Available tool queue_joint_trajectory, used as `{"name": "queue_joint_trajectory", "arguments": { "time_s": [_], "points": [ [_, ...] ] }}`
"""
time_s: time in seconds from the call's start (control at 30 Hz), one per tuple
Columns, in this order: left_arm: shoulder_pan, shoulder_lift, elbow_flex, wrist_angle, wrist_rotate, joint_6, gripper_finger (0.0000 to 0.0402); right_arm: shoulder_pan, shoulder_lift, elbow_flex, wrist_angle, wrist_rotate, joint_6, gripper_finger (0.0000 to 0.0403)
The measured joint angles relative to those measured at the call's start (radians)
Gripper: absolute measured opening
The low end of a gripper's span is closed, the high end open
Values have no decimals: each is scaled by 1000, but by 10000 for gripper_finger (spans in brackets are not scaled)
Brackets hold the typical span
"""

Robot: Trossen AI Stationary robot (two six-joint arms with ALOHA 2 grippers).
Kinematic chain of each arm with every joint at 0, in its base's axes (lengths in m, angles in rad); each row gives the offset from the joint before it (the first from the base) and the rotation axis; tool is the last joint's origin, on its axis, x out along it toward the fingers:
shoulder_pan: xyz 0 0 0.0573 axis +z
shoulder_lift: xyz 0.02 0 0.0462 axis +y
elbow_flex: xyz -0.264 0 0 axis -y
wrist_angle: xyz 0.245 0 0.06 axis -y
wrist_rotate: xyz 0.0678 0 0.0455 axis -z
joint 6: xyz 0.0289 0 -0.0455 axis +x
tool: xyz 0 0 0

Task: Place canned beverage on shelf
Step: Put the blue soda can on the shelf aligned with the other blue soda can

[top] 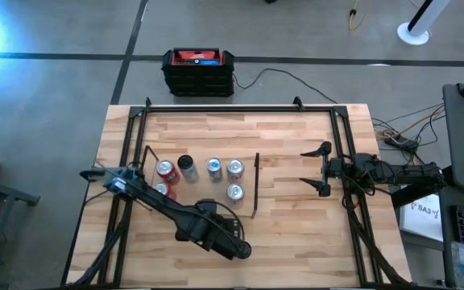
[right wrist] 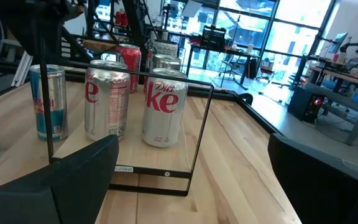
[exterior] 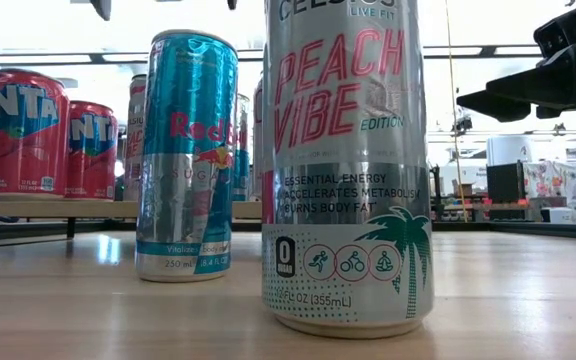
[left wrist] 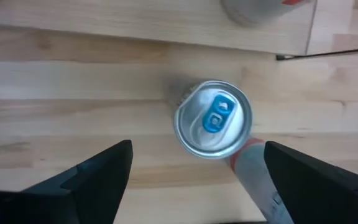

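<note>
Hovering over the Red Bull can (left wrist: 213, 118), left gripper (left wrist: 197, 146) has its fingers spread wide, one on each side, neither touching it. The can stands on the plank tabletop just beside the shelf (left wrist: 135, 22), not on it, so I'd say placement isn't done.

Risks:
- The can sits slightly nearer one finger. An uneven close could shove the tall slim can over before the grip sets.
- The low view shows the shelf raised off the table. A low carry would catch the can's base on the board edge.
- Fanta cans (exterior: 23, 130) already stand on the shelf, so a sloppy drop-in could bump them.

Can orientation: upright, long axis vertical, blue tab end up toward the wrist camera.

Celsius can (exterior: 348, 170) stands apart on the table.

Right gripper (top: 306, 168) waits at the right edge of the table with its fingers wide apart, holding nothing.
</note>
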Motion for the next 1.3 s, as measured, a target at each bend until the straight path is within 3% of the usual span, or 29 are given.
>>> {"name": "queue_joint_trajectory", "arguments": {
  "time_s": [0.33, 0.9, 1.1, 1.3],
  "points": [
    [1, 1, -64, 54, -56, -2, 375, 0, 0, 0, 0, 0, 1, 398],
    [19, 1, -202, 184, -64, -52, 374, 0, 0, 0, 0, 0, 0, 398],
    [20, 1, -209, 194, -63, -75, 346, 0, 0, 0, 0, 0, 1, 398],
    [20, 1, -209, 204, -64, -75, 279, 0, 0, 0, 0, 0, 1, 398]
  ]
}}
